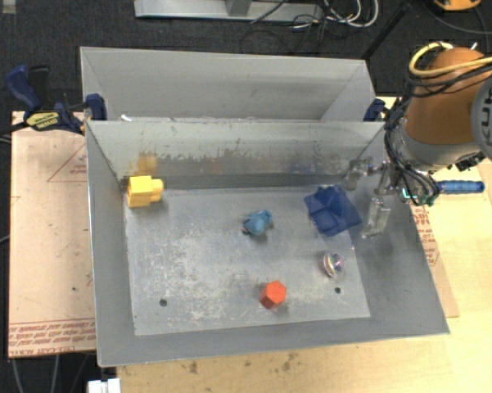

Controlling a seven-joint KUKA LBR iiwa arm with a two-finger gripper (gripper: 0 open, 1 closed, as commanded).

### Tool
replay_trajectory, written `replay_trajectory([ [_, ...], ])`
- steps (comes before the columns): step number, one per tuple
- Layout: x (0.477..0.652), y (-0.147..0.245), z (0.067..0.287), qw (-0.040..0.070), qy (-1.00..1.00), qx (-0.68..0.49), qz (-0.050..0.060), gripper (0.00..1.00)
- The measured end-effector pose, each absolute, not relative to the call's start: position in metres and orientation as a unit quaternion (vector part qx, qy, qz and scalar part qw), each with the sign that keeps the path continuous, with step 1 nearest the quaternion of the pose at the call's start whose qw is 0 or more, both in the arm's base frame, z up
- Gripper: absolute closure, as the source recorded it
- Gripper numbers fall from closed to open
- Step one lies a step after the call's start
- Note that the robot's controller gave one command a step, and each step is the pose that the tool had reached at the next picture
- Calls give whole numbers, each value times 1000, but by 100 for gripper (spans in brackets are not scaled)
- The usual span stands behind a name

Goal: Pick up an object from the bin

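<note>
Now the gripper (376, 216) hangs at the grey metal bin's (198, 262) right wall, just beside a dark-blue blocky plastic piece (333, 210); I cannot tell whether it's open.

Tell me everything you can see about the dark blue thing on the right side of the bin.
The dark blue thing is a blocky piece, plastic by its look, with a smaller chunk raised at its back left and a broader part in front. It lies on the floor of the bin, right of the middle and near the back wall, turned askew to the walls. The gripper is close on its right. Whether they touch cannot be told.
</note>
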State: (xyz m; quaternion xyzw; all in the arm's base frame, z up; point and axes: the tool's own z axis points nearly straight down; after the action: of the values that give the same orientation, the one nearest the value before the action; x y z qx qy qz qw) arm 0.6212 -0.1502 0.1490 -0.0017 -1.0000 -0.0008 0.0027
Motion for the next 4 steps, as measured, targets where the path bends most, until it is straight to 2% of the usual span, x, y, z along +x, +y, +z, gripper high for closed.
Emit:
replay_trajectory([
  [1,624,-132,65,2,-999,-36,-2,0],
  [2,629,-152,102,-3,-998,-65,0,0],
  [3,636,-132,100,-2,-988,-156,-1,0],
  [4,632,-120,69,0,-994,-113,-1,0],
])
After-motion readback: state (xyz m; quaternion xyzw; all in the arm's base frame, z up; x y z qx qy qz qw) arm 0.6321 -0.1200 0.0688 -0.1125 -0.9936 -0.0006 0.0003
